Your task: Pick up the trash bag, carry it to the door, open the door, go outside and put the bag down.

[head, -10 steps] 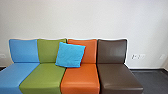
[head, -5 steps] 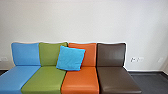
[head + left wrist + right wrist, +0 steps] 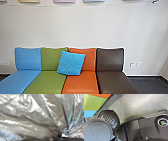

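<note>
Glistening trash bag (image 3: 33,116), soft, slippery, probably light, best taken by gathered neck (image 3: 65,130); seats (image 3: 80,83), twelve o'clock; each pincer's opening and hold: cannot tell.

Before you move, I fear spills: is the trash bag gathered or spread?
Gathered: in the left wrist view, creases in the trash bag converge.

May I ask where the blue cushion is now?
In the head view, the cushion leans across the green backrest and orange backrest, left of the brown one.
</note>
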